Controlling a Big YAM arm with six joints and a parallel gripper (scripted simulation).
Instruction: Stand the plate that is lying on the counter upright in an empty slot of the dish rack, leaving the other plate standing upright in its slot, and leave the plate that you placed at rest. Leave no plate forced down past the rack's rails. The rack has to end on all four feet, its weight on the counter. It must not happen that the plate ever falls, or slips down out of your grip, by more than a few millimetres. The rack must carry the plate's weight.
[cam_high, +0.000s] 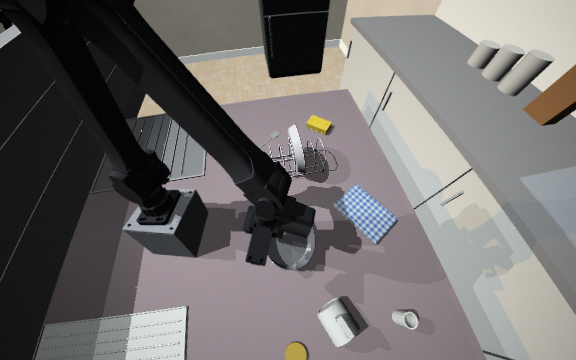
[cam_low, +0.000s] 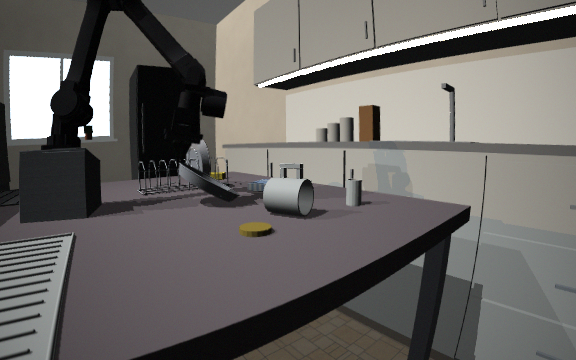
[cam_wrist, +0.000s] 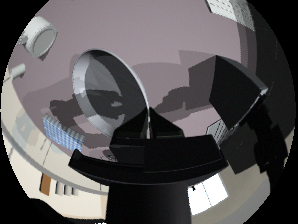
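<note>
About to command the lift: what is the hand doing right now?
Hand: closed on the rim of the plate, which hangs tilted.

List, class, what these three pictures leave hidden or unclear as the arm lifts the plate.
- Top view: the gripper covers the plate's near rim, hiding the grip.
- Side view: the tilted plate blocks part of the rack; empty slots are hard to count.
- Wrist view: the gripper body hides its fingertips.
</note>
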